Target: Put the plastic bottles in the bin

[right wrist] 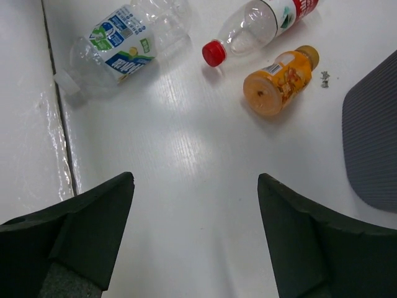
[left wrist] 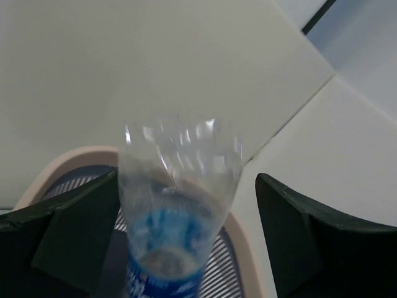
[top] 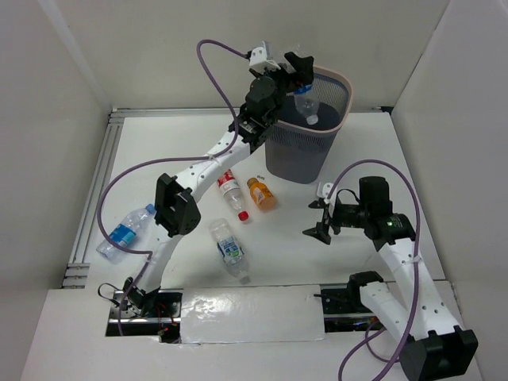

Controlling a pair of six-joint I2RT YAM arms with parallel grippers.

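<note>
Release over the bin, shown from above and from both wrists. The left gripper (left wrist: 187,186) is held high over the mouth of the bin (top: 305,155), just inside its pale rim, so that whatever it lets go falls into the mesh basket and not onto the table (top: 365,159). Its jaws stand wide, wider than the clear bottle with a blue band (top: 306,101) between them. A gap shows on one side, so the bottle appears released rather than clamped, though whether it touches the other jaw cannot be told. In the top view this bottle sits within the bin's opening. Four bottles lie on their sides on the table: the blue-labelled bottle (top: 125,232) far to the left, well apart from the bin; the red-capped bottle (top: 232,193) and the orange bottle (top: 262,194) side by side just in front of the bin; and the green-and-blue-labelled bottle (top: 228,250) nearer the arm bases. The right gripper (right wrist: 195,180) hovers over bare table to the right of these, jaws spread wide and holding nothing, its camera looking toward the orange and red-capped bottles, a posture suited to a next pick. Judged state of the task: one bottle going in, four to collect
</note>
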